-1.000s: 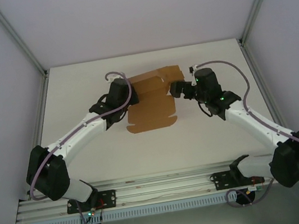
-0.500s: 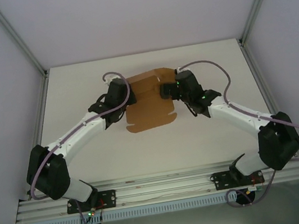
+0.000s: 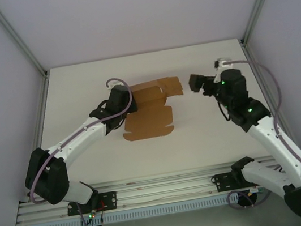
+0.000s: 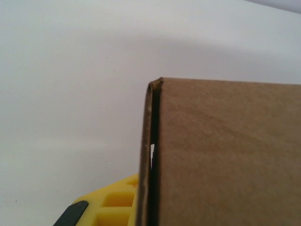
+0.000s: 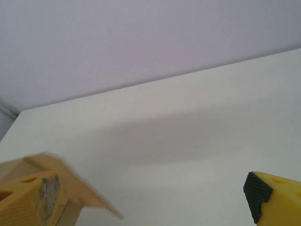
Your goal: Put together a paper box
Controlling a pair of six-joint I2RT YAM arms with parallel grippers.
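Two arms reach over the white counter (image 3: pixel 79 95).

Overhead view, left to right:
- The left arm comes in from the lower left. The left tool (image 3: pixel 130 102) sits at the left edge of the paper box (image 3: pixel 147 124).
- The box is at frame centre. It is brown cardboard with one wide panel held up off the counter. The section above it in frame is partly folded, with a flap toward the upper right.
- The right tool (image 3: pixel 194 82) is to the right of the box, near that flap but apart from it. It points left.

Left wrist view:
- One yellow finger (image 4: pixel 110 207) shows at the lower left, tight against a doubled cardboard edge.
- The box (image 4: pixel 225 155) fills the right half of the frame.
- The left tool is closed together, clamped on the box.

Right wrist view:
- The right tool (image 5: pixel 150 202) has its fingers wide apart, one at the lower left corner and one at the lower right. Bare counter (image 5: pixel 188 155) lies between them.
- A blurred piece of the box (image 5: pixel 82 193) shows just behind the lower-left finger. I cannot tell whether it touches.
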